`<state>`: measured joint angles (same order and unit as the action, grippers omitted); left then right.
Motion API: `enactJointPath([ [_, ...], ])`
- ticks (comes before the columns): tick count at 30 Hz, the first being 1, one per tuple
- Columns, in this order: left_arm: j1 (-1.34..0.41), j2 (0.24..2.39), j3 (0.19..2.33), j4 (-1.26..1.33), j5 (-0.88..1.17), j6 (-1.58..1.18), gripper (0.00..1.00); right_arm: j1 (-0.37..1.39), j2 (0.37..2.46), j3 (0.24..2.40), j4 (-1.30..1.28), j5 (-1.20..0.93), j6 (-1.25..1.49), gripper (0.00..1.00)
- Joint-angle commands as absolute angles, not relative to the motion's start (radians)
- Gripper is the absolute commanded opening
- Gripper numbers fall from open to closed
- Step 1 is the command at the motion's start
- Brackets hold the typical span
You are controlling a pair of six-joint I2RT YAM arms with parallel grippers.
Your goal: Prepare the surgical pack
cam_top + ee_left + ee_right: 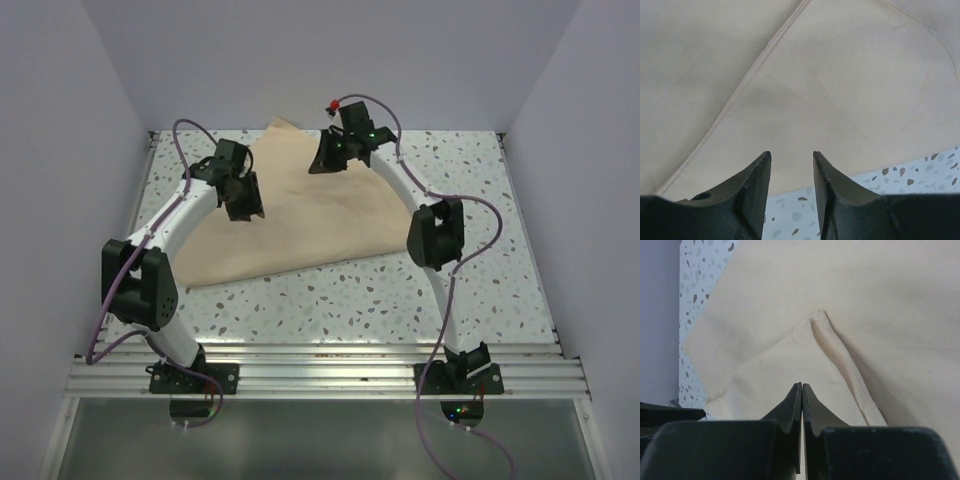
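Observation:
The only part of the surgical pack in view is a large tan cloth (300,210), spread flat on the speckled table (380,300). My left gripper (243,205) hangs at the cloth's left edge. In the left wrist view this gripper (791,155) is open, and the cloth (840,90) edge and bare table show through the gap. My right gripper (325,160) is at the cloth's far edge. In the right wrist view its jaws (802,385) are pressed together above a folded-over flap of the cloth (790,360). No tray, instruments, gauze or packets show.
White walls close in the table on the left, back and right. A cloth corner (283,127) rises against the back wall. A metal rail (320,370) carrying both arm bases runs along the near edge. Cables loop beside each arm.

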<state>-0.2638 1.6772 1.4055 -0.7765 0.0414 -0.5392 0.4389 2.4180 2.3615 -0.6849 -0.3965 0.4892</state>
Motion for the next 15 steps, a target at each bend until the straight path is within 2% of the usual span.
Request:
enactJointPath([
  [1,-0.253,1.631,1.42,-0.791,0.003,-0.551,0.43,0.472,2.488,2.434,-0.624,-0.436,0.5,0.0],
  [8,-0.239,1.609,1.393,-0.845,-0.043,-0.563,0.47,0.532,2.58,2.516,-0.615,-0.405,0.509,0.0],
  [15,-0.239,1.551,1.287,-0.85,-0.023,-0.586,0.39,0.543,2.666,2.549,-0.6,-0.362,0.522,0.0],
])
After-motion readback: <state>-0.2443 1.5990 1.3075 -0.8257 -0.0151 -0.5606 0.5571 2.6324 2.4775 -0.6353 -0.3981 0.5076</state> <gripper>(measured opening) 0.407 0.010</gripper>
